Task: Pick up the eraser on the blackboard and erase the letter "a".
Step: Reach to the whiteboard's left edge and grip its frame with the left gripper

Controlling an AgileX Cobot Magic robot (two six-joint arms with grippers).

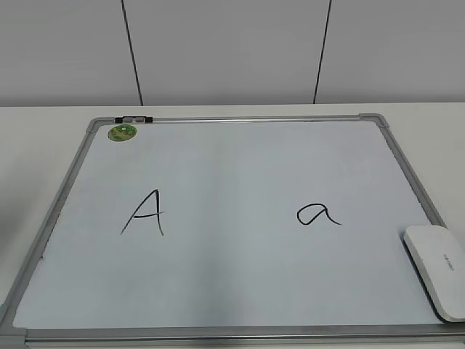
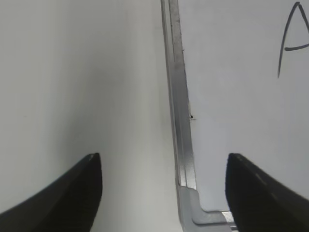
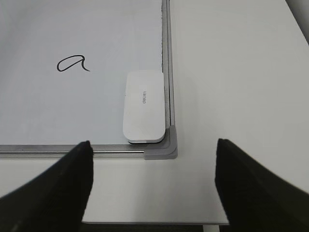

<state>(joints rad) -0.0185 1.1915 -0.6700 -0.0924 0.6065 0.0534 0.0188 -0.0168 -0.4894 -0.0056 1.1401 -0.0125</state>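
Observation:
The blackboard (image 1: 240, 163) is a white dry-erase board with a grey frame, lying flat on the table. The small letter "a" (image 1: 317, 214) is written right of its middle; it also shows in the right wrist view (image 3: 72, 63). The white eraser (image 1: 439, 269) lies in the board's near right corner, also in the right wrist view (image 3: 143, 106). My right gripper (image 3: 152, 186) is open and empty, above the table just short of that corner. My left gripper (image 2: 161, 188) is open and empty over the board's left frame (image 2: 179, 111). Neither gripper shows in the exterior view.
A capital "A" (image 1: 145, 212) is written on the board's left half, partly seen in the left wrist view (image 2: 294, 41). A green round sticker (image 1: 122, 132) sits at the far left corner. The table's front edge (image 3: 154, 223) runs just under my right gripper.

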